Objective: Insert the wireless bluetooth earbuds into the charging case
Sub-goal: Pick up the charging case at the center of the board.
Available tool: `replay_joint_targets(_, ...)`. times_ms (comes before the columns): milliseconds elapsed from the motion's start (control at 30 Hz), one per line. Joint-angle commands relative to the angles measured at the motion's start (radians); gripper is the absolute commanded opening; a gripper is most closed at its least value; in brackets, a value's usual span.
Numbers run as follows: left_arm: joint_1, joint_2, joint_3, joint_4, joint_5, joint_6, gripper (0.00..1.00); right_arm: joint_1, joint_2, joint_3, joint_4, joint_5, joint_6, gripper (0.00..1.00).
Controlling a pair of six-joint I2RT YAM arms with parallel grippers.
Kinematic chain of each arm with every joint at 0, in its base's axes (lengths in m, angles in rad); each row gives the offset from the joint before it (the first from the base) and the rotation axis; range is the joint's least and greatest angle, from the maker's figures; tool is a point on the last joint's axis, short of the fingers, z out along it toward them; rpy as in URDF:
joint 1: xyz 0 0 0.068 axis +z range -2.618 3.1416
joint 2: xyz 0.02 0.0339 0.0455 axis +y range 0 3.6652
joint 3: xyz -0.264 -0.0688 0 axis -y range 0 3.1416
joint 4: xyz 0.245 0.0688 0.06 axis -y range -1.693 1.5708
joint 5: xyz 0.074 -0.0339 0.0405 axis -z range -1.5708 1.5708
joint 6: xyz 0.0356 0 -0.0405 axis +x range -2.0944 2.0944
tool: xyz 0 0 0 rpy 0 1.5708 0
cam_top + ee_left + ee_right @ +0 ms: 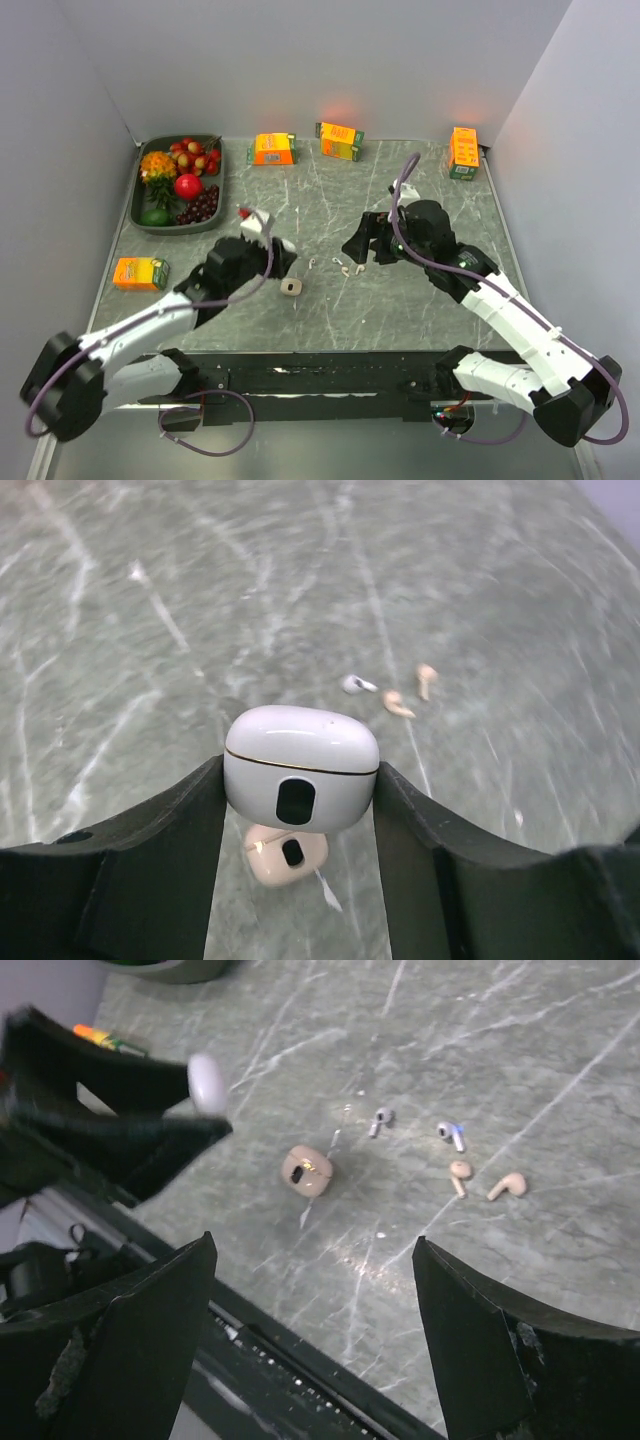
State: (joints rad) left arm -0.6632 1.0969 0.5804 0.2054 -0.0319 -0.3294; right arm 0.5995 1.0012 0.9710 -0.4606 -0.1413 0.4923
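A white charging case [300, 770] is raised off the table, pinched between the fingers of my left gripper [300, 780], which is shut on it. The case's lid looks closed. Two tiny white wireless bluetooth earbuds [380, 1118] [452, 1134] lie on the marble table, apart from the case. Only one white earbud [355, 684] shows in the left wrist view. My right gripper [315, 1290] hangs open above the middle of the table, with nothing between its fingers. It also shows in the top view as the right gripper [358, 245], just right of the earbuds [340, 264].
A beige case [287, 853] lies on the table under the held one, with two beige earbuds [459, 1173] [508, 1186] near the white ones. A fruit tray [170, 229] sits back left. Orange cartons [272, 149] [340, 140] [463, 152] [139, 272] stand around.
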Motion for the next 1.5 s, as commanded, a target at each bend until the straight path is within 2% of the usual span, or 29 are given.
replay_joint_targets(0,-0.044,-0.162,-0.152,0.295,0.132,0.196,0.01,0.005,-0.016,0.119,-0.027,-0.135,-0.060,0.86)
replay_joint_targets(133,-0.070,-0.213,-0.171,0.273,0.148,0.274,0.01,0.040,0.002,0.164,-0.062,-0.173,-0.092,0.85)
replay_joint_targets(267,-0.105,-0.279,-0.211,0.304,0.162,0.370,0.01,0.098,0.103,0.227,-0.170,-0.175,-0.112,0.84)
replay_joint_targets(467,-0.156,-0.273,-0.195,0.243,0.168,0.486,0.01,0.189,0.186,0.251,-0.176,-0.089,-0.106,0.82)
replay_joint_targets(633,-0.177,-0.264,-0.179,0.209,0.155,0.544,0.01,0.201,0.221,0.281,-0.144,-0.067,-0.093,0.81)
replay_joint_targets(1067,-0.210,-0.253,-0.185,0.226,0.138,0.535,0.01,0.250,0.379,0.411,-0.153,-0.063,-0.107,0.76)
replay_joint_targets(1333,-0.211,-0.262,-0.188,0.232,0.139,0.533,0.01,0.272,0.441,0.428,-0.176,-0.043,-0.112,0.65)
replay_joint_targets(1467,-0.211,-0.278,-0.192,0.233,0.136,0.530,0.01,0.276,0.462,0.437,-0.194,-0.032,-0.115,0.64)
